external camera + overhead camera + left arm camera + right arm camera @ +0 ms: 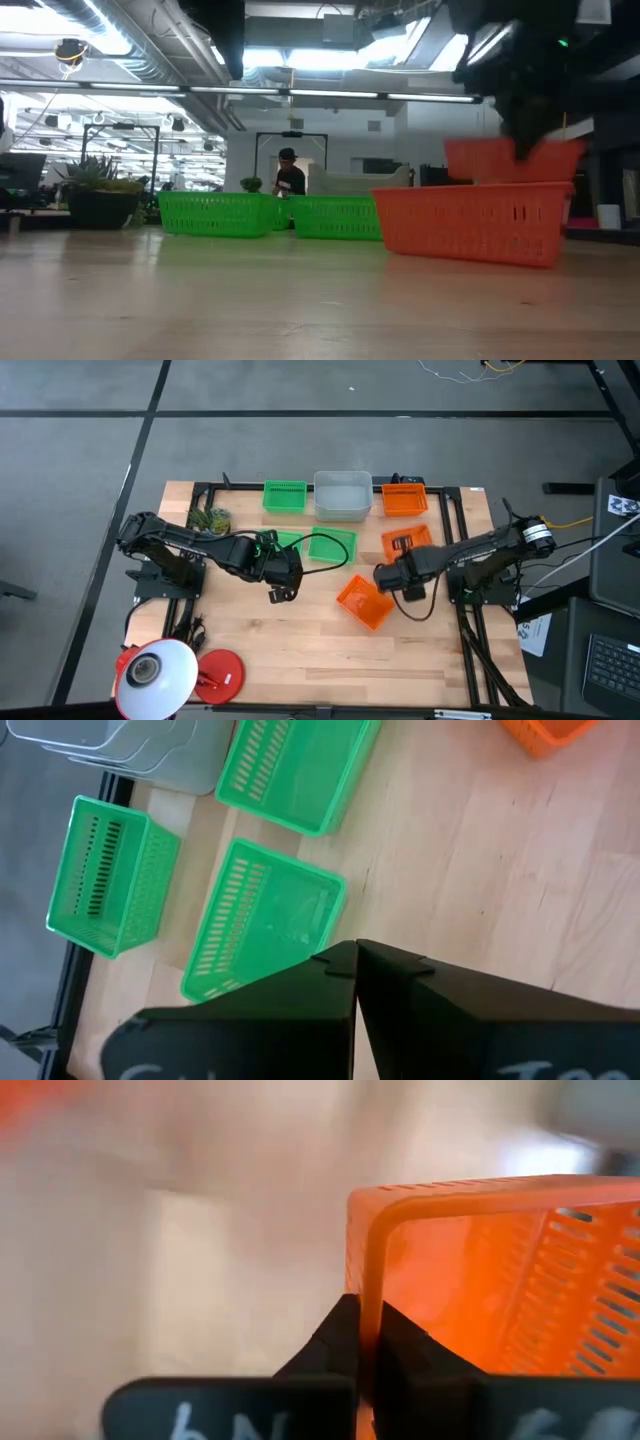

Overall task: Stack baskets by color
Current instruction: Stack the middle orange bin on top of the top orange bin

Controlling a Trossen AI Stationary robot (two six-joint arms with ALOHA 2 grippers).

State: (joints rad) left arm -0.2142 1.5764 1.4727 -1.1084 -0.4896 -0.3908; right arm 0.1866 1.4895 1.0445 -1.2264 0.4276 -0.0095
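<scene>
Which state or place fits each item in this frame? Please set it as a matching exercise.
Items:
1. right pincer
2. left pincer
3. grey-white baskets
4. lamp

States or places:
A. at the table's back edge, between a green and an orange basket
B. shut on the wall of an orange basket
C. shut, holding nothing, above the wood beside a green basket
D. at the table's front left corner

Pairs: 1-B, 2-C, 3-A, 4-D
</scene>
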